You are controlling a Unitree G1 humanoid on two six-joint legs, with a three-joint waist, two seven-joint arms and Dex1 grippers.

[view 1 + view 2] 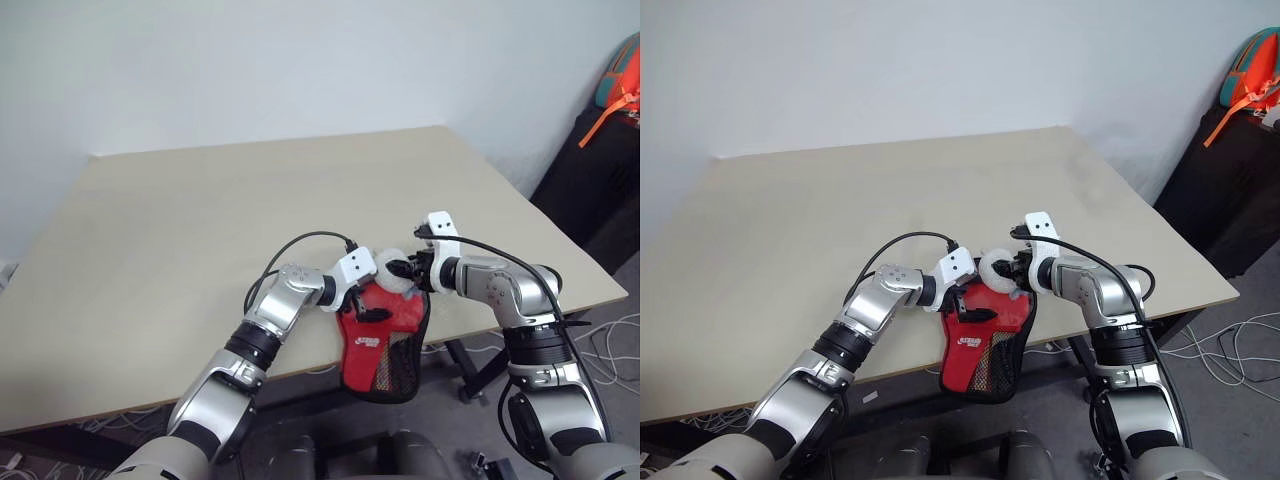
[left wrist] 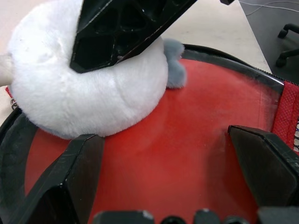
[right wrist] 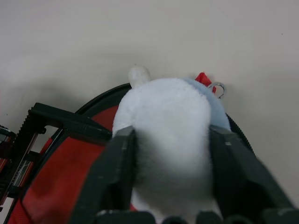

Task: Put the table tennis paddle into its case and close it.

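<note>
Case (image 1: 385,335) red, black mesh end overhanging table edge; left pincer (image 2: 168,172) open over it; right pincer (image 3: 170,158) gripping white plush pompom (image 3: 163,121).

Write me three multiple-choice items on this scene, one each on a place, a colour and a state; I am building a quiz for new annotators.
1. Where is the case?
A. At the table's far edge
B. At the table's near edge, its mesh end hanging over
C. On the floor

2. What colour is the plush ball at the case's rim?
A. White
B. Green
C. Black

3. What is the right tool doing?
A. Hanging open above bare table
B. Gripping a cable
C. Closed on the plush ball

Answers:
1 B: the head views show the red case at the near edge of the table, with the mesh end hanging below it.
2 A: the plush ball is white.
3 C: in the right wrist view, the right tool has a finger against each side of the ball.
</note>
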